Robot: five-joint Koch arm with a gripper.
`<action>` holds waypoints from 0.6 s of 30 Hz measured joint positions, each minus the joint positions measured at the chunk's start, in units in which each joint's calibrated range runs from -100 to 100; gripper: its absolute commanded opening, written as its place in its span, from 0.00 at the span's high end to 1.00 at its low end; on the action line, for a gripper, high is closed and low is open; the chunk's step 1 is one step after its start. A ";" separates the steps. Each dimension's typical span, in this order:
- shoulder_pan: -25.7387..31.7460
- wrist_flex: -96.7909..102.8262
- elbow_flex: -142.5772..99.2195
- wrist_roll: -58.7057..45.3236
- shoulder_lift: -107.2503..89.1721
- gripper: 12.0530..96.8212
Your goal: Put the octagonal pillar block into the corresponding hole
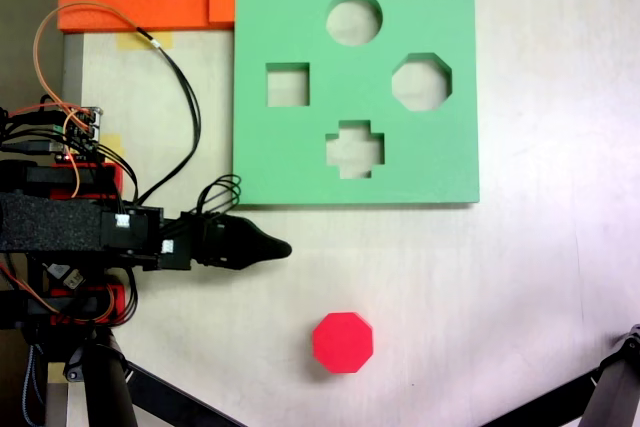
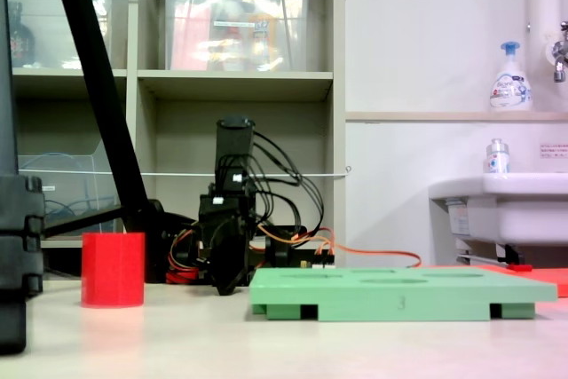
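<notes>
At lower centre of a fixed view, the block (image 1: pixel 343 342) stands free on the desk (image 1: pixel 520 277); tool (image 1: pixel 280 247), jaws together, must open, descend squarely, then carry it to the octagonal hole (image 1: pixel 421 82).

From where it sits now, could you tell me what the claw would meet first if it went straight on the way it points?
Probably nothing: in the top-down fixed view the claw points right across bare table, passing between the green board and the red octagonal block. Height is unclear.
</notes>
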 measured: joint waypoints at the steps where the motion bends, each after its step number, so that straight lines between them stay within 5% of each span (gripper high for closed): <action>1: -0.39 0.00 0.00 0.83 0.00 0.57; 18: -8.74 -8.52 0.78 28.13 0.00 0.62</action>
